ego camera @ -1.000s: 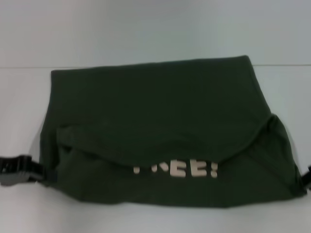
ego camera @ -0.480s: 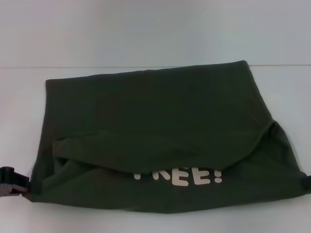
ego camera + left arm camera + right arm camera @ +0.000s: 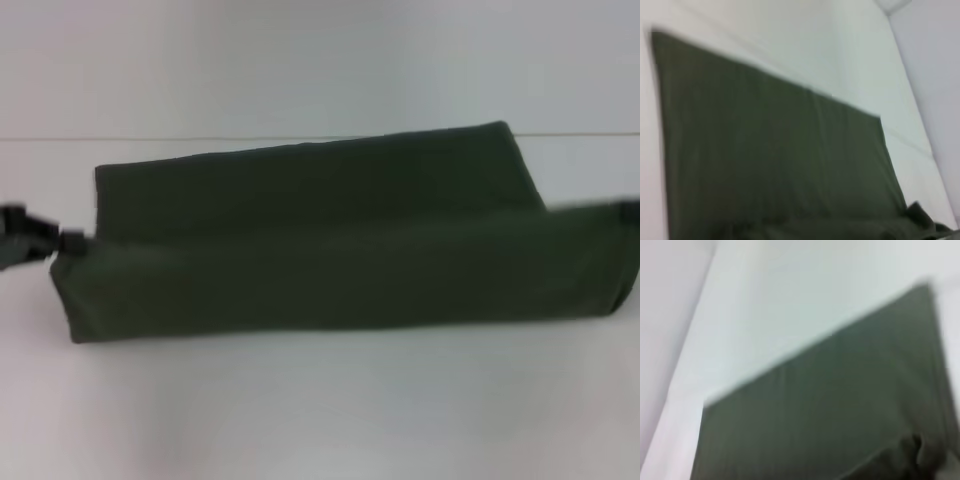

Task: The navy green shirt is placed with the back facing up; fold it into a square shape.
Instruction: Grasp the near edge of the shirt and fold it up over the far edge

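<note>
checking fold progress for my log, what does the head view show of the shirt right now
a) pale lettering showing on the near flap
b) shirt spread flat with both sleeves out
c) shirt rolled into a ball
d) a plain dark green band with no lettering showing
d: the navy green shirt lies as a long plain band across the table, no lettering in sight, with the left gripper at its left end.

Left claw (image 3: 35,243) is seen at the left edge of the desk, raised, dark and blurred; finger state cannot be made out. Right claw (image 3: 630,212) is barely seen at the right edge, about level with the left; only a dark sliver is shown.
</note>
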`<state>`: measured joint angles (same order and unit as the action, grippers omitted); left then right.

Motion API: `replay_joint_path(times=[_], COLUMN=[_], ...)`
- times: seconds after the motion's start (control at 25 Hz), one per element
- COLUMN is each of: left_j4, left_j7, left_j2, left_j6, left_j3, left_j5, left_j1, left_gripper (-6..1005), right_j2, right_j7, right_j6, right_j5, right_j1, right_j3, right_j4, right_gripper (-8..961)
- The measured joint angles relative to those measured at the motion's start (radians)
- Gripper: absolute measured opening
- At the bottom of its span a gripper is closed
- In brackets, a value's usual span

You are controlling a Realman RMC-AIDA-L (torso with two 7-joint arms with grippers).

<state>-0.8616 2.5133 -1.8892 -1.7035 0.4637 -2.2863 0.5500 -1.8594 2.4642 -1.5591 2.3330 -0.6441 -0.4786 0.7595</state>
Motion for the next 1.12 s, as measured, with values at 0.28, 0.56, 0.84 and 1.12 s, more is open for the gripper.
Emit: replay_joint_path(times=[0.28,0.56,0.84,1.12], left_j4=[0.056,0.107,0.106,0.124], left_j7=[0.061,0.082,0.123,0.127], left_j2=[-0.014,-0.041,-0.061,-0.073], left_j6=[0.207,0.427,0.557,0.657], left_j3=[0.033,0.086,0.138,0.169], left_j5=[-0.013,-0.019,-0.021,-0.022], left_j1=[0.096,0.152,0.157,0.169], left_gripper=[12,12,13,12], right_j2=[-0.027,-0.089,-0.117,-0.119], right_j7=[-0.004,-0.014,-0.005,-0.01], right_j6=[0.285,0.625,0.837,1.099], right_j5=[-0.116,-0.119,-0.113,-0.112], right_j1=[-0.027,-0.093,-0.187,-0.261], right_j3=[-0.012,-0.112,-0.242,-0.355], right_j4=[-0.049,-0.075,-0.092,-0.247], right_gripper=[36,36,37,38])
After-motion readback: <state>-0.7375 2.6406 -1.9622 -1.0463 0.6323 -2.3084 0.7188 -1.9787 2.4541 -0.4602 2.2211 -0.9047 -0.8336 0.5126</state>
